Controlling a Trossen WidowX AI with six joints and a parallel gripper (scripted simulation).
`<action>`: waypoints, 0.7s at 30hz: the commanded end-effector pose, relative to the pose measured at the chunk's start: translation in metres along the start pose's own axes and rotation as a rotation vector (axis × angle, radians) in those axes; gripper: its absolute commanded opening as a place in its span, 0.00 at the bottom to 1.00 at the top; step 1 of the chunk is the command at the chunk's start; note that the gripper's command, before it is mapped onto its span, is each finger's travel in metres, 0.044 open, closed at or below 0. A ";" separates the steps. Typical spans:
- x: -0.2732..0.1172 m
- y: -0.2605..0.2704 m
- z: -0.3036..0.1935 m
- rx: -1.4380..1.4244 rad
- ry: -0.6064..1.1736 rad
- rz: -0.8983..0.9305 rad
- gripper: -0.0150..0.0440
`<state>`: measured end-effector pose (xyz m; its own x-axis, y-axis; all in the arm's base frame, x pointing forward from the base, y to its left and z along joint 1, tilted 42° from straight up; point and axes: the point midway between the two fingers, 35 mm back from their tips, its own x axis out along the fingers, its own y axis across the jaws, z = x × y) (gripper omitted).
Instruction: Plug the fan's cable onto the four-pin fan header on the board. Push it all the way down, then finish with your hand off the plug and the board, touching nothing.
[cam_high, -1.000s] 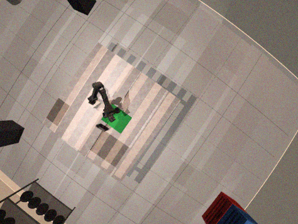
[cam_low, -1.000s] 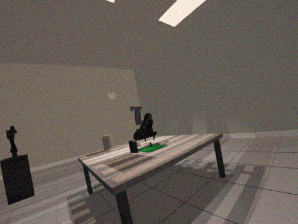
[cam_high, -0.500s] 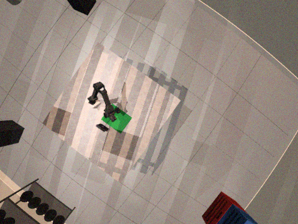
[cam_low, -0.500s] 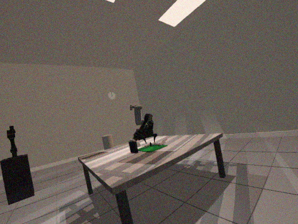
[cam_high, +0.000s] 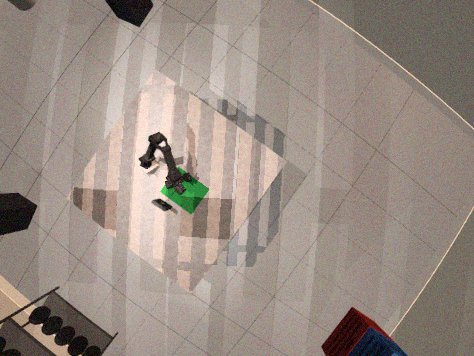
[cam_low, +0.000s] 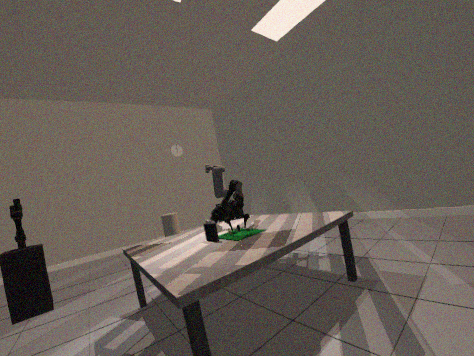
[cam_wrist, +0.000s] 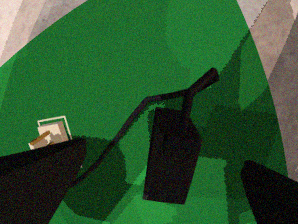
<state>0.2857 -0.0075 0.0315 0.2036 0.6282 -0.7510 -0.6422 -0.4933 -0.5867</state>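
The green board lies on the table. The fan's plug is a black block with a thin black cable running from its top end down to the left, partly behind the left finger. The fan header is small, pale and framed in white, left of the plug and just beyond the left fingertip, which may hide its lower part. The plug is not on it. My gripper is open and empty low over the board, its fingers wide apart on either side of the plug.
A small black upright block stands on the table beside the board. My arm reaches over the board from the far side. Striped shadows cross the table and board.
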 end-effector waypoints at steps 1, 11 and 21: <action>0.003 0.001 0.002 0.007 -0.006 -0.001 1.00; 0.001 0.000 0.000 0.000 -0.001 0.000 0.60; 0.001 0.000 0.000 0.000 -0.001 0.000 0.25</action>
<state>0.2855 -0.0066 0.0308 0.2028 0.6293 -0.7502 -0.6425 -0.4926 -0.5869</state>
